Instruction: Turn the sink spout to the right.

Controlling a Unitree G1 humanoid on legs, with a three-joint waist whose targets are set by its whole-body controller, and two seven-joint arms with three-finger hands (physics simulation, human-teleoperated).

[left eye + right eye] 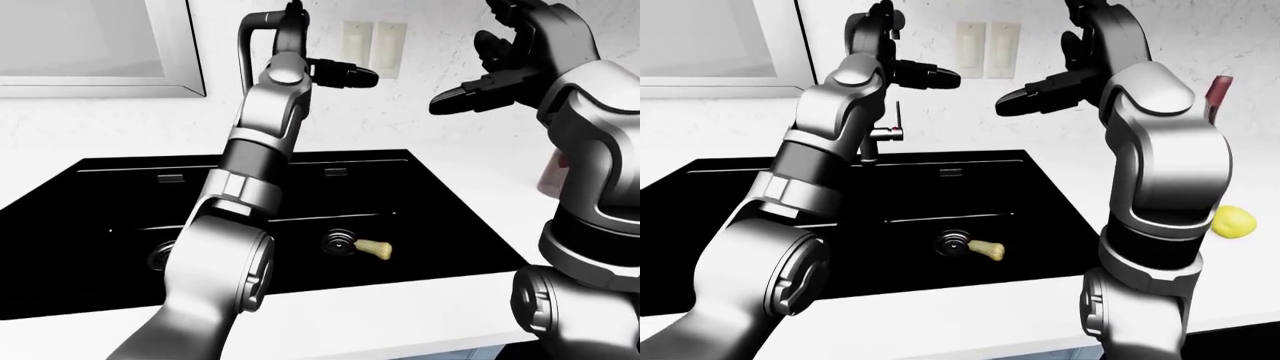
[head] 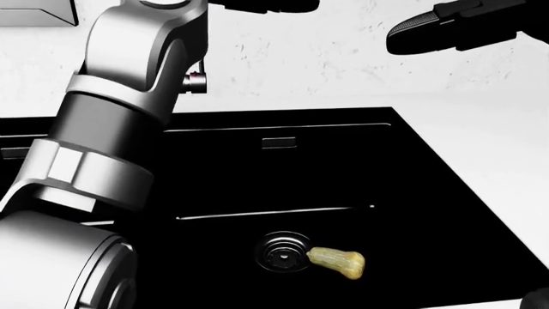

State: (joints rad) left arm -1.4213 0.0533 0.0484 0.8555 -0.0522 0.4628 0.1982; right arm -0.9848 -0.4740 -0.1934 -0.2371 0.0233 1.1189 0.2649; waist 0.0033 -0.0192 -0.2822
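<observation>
The grey arched sink spout [image 1: 254, 31] rises at the top of the left-eye view, mostly hidden behind my left arm. Its base [image 1: 870, 144] and thin lever handle [image 1: 897, 118] show in the right-eye view, above the black sink [image 1: 110, 187]. My left hand [image 1: 318, 60] is up at the top of the spout's arch. Its fingers are spread, one [image 1: 345, 74] pointing right, others up by the arch. I cannot see any finger closed round the spout. My right hand [image 1: 475, 67] is raised at the upper right, open and empty, apart from the spout.
A yellowish object [image 1: 376, 249] lies in the right basin next to the drain [image 1: 337, 241]. A lemon [image 1: 1232, 222] and a pink bottle [image 1: 1218, 90] are on the white counter at the right. A window frame [image 1: 185, 67] and wall outlets [image 1: 372, 45] are above.
</observation>
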